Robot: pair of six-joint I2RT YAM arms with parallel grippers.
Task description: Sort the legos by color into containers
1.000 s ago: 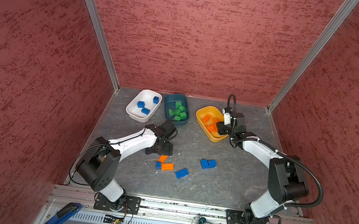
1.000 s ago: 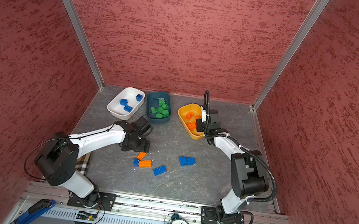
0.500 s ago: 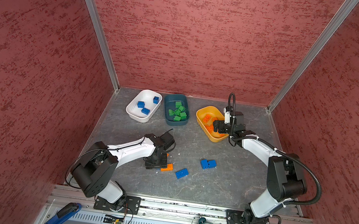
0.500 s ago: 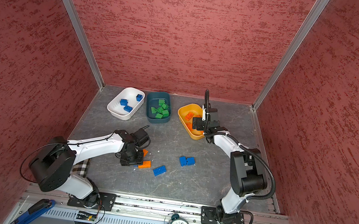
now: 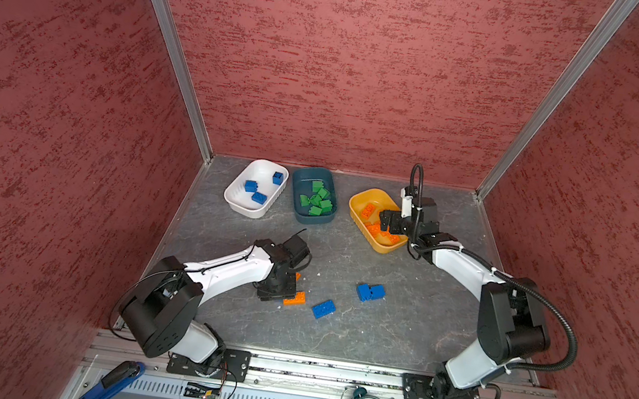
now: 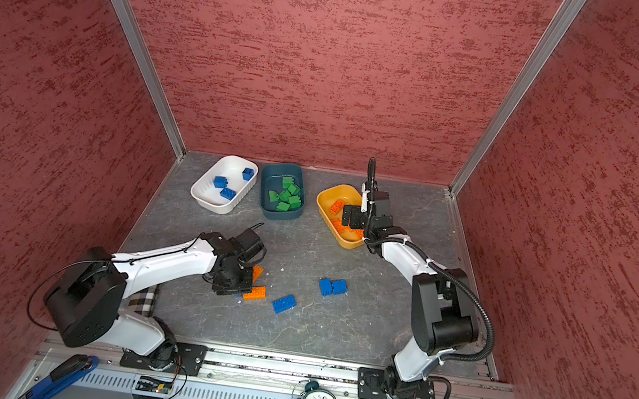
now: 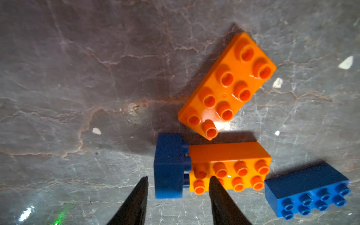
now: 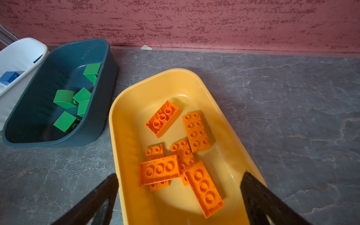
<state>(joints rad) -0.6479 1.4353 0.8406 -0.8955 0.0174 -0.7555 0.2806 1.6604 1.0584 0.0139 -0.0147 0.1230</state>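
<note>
**A:** What are the containers holding?

**B:** The white tub is holding three blue bricks. The teal tub is holding green bricks, and the yellow tub orange bricks. The right gripper is hovering over the yellow tub, fingers spread wide.

**A:** What is the left wrist view adding?

**B:** Mid-table, the left gripper is flanking a small blue brick touching an orange brick. It is not pinching it. In both top views the gripper is largely covering that brick.

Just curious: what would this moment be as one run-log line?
left gripper: open, straddling blue brick | right gripper: open above yellow tub
</note>
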